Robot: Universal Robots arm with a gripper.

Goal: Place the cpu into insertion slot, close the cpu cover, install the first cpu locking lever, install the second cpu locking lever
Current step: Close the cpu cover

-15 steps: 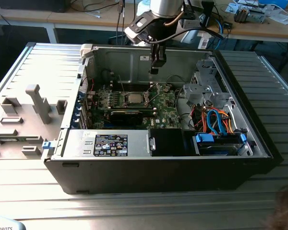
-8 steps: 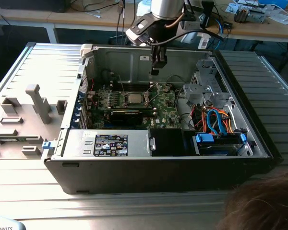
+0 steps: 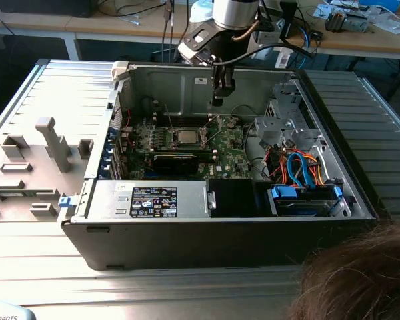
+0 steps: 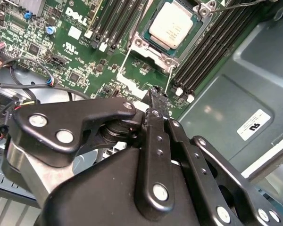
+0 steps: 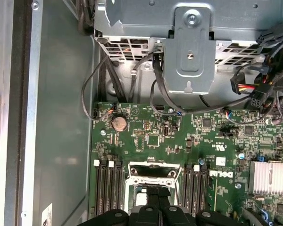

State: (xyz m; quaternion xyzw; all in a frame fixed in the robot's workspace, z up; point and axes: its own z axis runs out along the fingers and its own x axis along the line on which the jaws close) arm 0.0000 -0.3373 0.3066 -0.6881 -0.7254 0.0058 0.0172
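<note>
Gripper [image 4: 156,95] over the board, fingertips pressed together with nothing between them; cpu [image 4: 171,26] already sits in the slot [image 5: 153,180].
In the exterior view the open case [image 3: 187,250] lies on a ribbed table [image 3: 47,87]. The green board [image 3: 230,150] is toward the far side, with the cpu in its middle. The gripper hangs above the board, just far of the cpu and to the exterior view's right, apart from it. In the second wrist view the silvery cover [image 4: 153,48] stands open, tipped up off the cpu toward the gripper, and two thin wire levers [image 4: 170,77] run from the slot toward the gripper; cannot tell whether they are latched. Black memory slots [image 4: 207,47] flank the slot. A drive bay with blue and orange cables [image 3: 300,170] is at the exterior view's right. A person's hair [image 3: 360,280] is at the near right corner.
</note>
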